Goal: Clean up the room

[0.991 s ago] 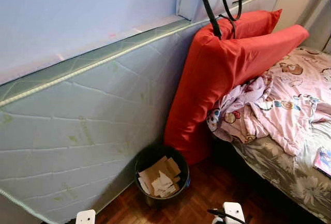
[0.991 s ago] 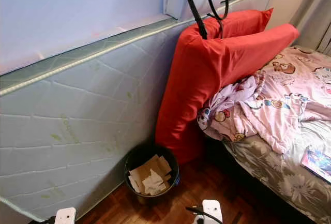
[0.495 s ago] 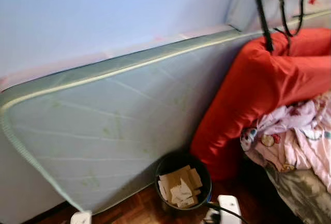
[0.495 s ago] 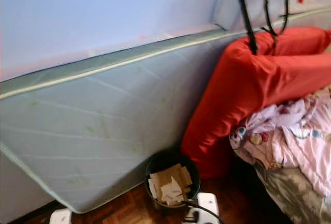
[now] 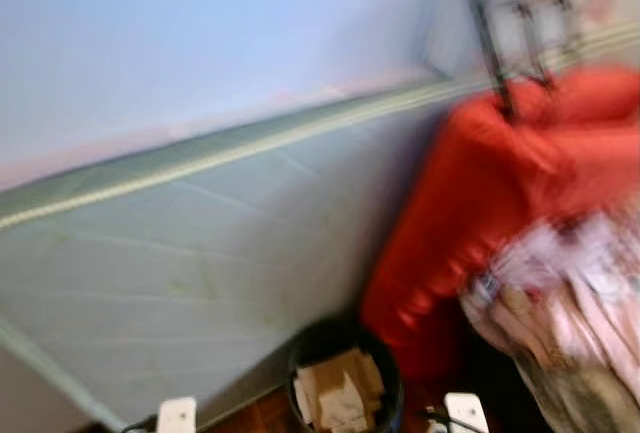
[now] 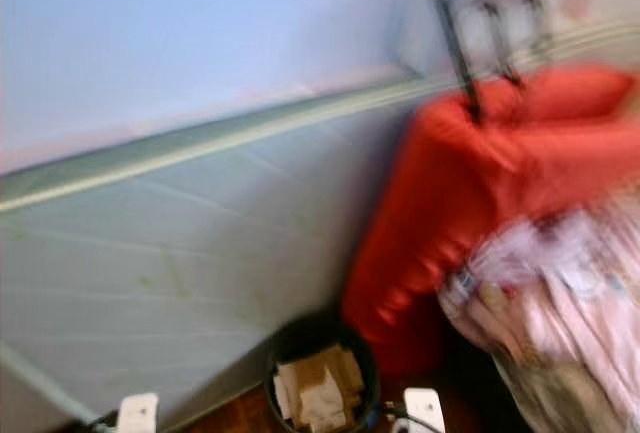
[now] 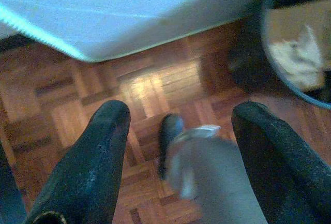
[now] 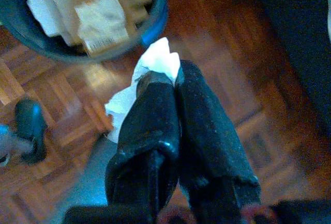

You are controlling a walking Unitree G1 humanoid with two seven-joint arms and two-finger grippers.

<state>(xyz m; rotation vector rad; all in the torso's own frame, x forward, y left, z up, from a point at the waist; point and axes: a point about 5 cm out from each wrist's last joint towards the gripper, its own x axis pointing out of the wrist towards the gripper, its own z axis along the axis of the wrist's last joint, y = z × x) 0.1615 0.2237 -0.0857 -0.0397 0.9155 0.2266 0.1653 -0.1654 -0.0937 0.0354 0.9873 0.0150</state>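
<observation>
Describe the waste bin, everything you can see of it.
The waste bin is round and dark, standing upright on the wooden parquet floor between the leaning mattress and the red cushion. Torn cardboard and crumpled paper fill it. The right gripper, shut on a white tissue, hangs beside its rim.

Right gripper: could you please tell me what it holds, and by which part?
A crumpled white tissue, pinched at one edge between its shut fingers.

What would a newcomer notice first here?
The big red cushion propped against the wall beside the bed, next to a pale mattress stood on edge. Below them a black bin holds paper scraps, and the right pincer grips a white tissue near it.
</observation>
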